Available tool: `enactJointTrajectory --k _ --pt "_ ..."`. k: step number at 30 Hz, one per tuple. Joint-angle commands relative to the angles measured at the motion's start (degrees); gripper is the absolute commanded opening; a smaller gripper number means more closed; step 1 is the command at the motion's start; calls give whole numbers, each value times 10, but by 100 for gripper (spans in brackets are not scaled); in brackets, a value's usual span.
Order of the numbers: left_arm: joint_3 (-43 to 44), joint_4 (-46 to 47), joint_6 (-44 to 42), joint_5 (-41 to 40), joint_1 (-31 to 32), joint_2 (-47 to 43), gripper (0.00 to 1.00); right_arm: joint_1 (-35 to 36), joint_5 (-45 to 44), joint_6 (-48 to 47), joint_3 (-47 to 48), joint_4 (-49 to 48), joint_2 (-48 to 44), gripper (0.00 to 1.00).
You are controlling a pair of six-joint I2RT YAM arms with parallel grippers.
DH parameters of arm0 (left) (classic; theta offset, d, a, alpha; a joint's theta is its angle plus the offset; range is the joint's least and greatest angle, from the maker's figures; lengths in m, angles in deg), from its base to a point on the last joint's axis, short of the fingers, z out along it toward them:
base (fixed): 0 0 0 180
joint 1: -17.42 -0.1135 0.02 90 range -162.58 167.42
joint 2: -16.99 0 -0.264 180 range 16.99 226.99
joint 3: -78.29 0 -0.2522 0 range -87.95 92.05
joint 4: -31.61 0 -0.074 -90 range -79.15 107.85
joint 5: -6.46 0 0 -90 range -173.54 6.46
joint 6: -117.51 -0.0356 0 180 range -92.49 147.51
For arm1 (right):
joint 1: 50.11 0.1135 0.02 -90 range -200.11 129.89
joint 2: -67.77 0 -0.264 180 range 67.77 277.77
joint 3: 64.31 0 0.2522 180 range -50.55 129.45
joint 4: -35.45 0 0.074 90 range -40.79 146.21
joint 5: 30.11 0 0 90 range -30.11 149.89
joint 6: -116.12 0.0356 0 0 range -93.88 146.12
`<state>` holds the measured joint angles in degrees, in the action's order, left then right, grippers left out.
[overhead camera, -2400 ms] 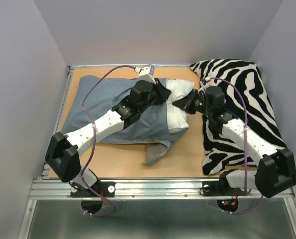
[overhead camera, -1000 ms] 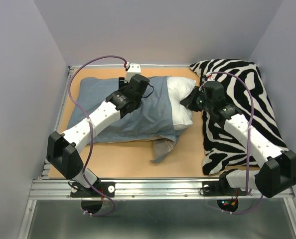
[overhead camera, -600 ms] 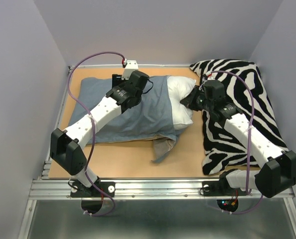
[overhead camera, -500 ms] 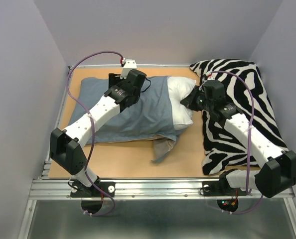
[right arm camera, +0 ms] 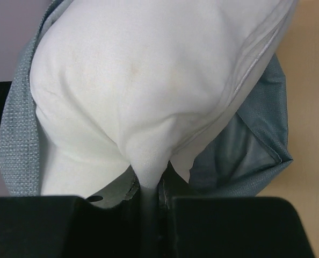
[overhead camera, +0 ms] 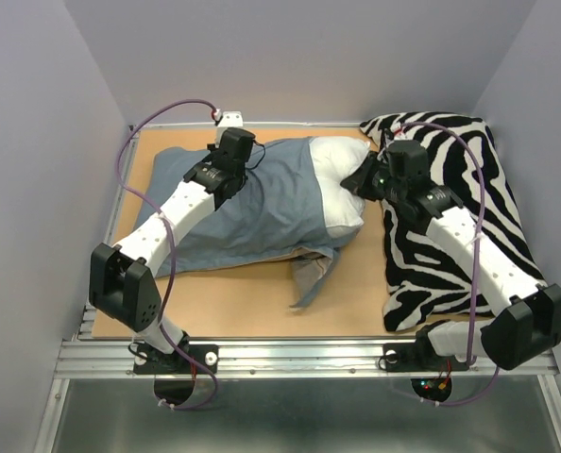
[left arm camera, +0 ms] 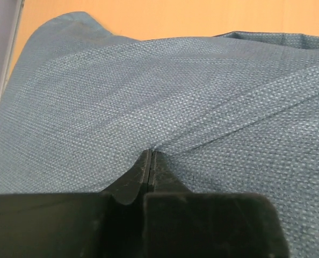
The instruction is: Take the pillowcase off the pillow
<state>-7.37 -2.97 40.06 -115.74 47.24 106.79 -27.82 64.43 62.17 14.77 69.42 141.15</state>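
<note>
Left gripper: the left gripper point(left arm camera: 150, 156) is clamped on a small pleat of the pillowcase point(overhead camera: 262, 203), fingers pressed together with cloth between them. Taut ridges run away from the pinch in the wrist view.
Right gripper: the right gripper point(right arm camera: 149, 185) is clenched on a nub of the pillow point(overhead camera: 340, 184) at its bared end, beside the zebra cushion point(overhead camera: 460, 170).
What changed: over the last couple of seconds the left arm has swept from the centre of the frame to just left of it, closing on its pinch of cloth only at the end. The right gripper has barely moved.
Effect on cloth: the case's open edge seems to have crept a little leftward and slightly more white shows, but the gain is small and hard to judge from above.
Where things lie: the pillow is mostly inside the case, across the upper middle of the table point(overhead camera: 252, 302). A loose flap of the case trails toward lower centre.
Meaning for the task: the pull-apart has begun, and most of the sleeve is yet to come off.
Next move: likely a leftward pull, or a re-grip.
</note>
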Motion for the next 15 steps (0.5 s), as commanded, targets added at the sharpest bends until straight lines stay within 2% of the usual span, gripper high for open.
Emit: enactJointTrajectory --k 1,4,7,12,15 --pt "-20 17 21 1 -43 -38 0 -2 -58 -28 124 4 5 0" --pt "-38 31 74 -19 -78 -47 0 -2 -94 -40 204 31 15 1" --pt "-58 78 105 13 -138 -48 0 -2 -126 -51 290 65 31 1" --pt "-29 76 128 -14 -203 14 0 -2 -171 -76 401 132 47 1" --pt "-31 86 136 -13 -233 22 0 -2 -211 -95 452 154 47 1"
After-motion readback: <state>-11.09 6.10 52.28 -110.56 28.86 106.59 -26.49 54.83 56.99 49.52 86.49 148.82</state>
